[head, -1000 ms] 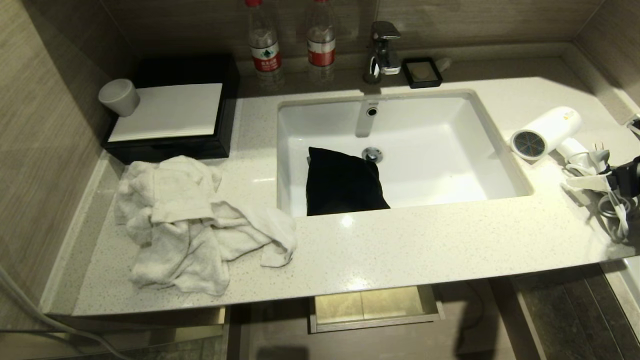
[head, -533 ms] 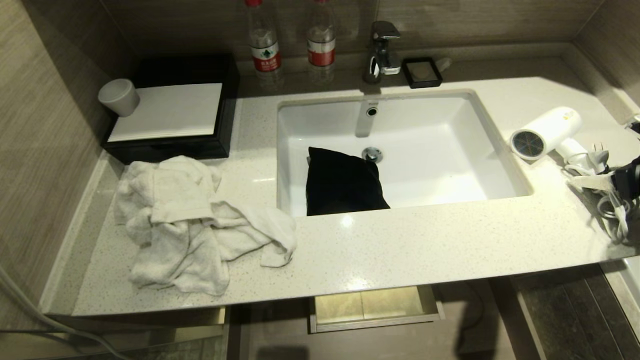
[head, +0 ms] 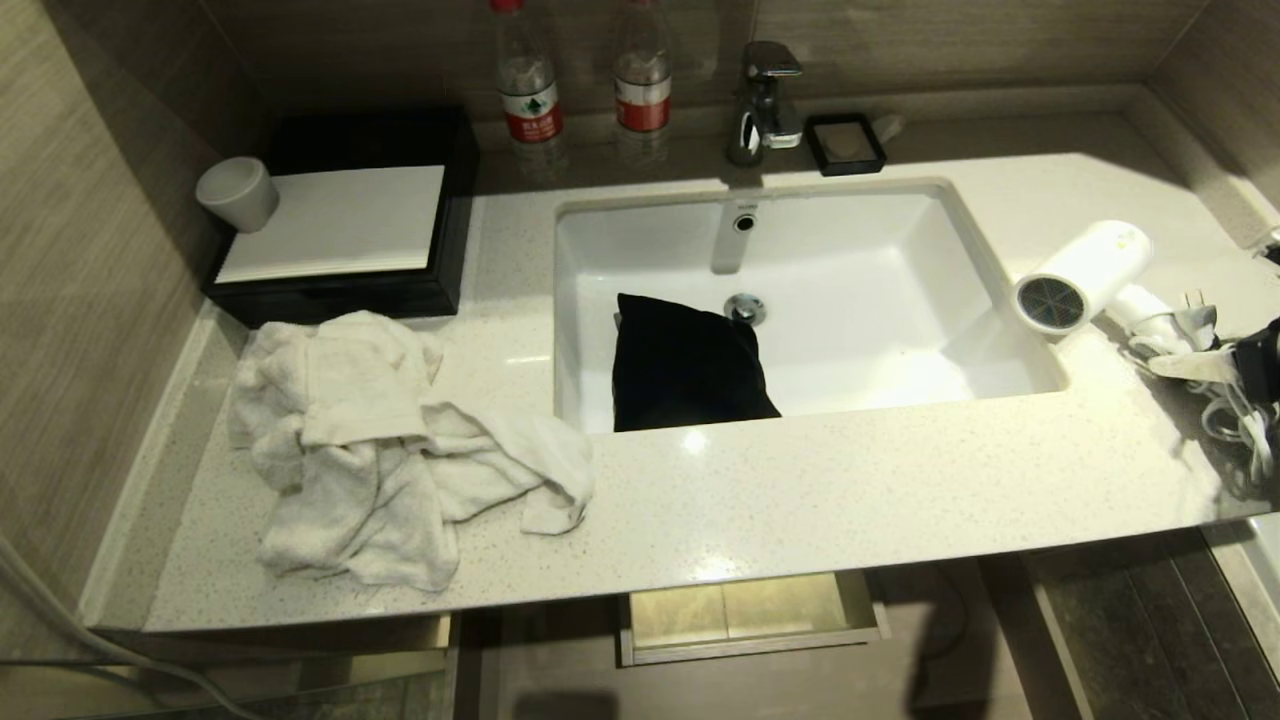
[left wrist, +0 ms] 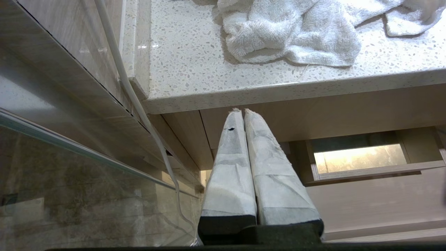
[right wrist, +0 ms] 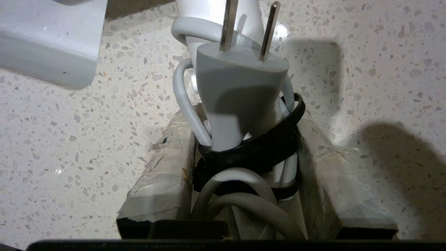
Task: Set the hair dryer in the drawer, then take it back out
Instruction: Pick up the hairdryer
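- Head view: the speckled stone desk (head: 800, 490) is seen spanning the frame, glossy and hard, so that the hair dryer can be slid or lifted off it freely.
- The white rectangular sink (head: 800, 300) is sunk into it, with a black pouch (head: 690, 365) leaning against the near wall.
- A crumpled terry towel (head: 380, 450) is left heaped on the left part, well apart from the work.
- The drawer (head: 750, 615) is seen pulled partly out beneath the front edge, pale wood-grain, judged ready to receive the load.
- The hair dryer (head: 1085, 275), smooth white with a round mesh grille, is lying on the desk just right of the sink, its barrel angled toward the basin.
- The right gripper (right wrist: 244, 157) is closed around the bundled white cord (right wrist: 240, 195) and plug (right wrist: 240, 90), bound by a black tie; its taped fingers (right wrist: 163, 184) pinch the bundle from both sides, presumably as the handiest grasp.
- The left gripper (left wrist: 242, 111) is parked low beside the cabinet, fingers pressed together.
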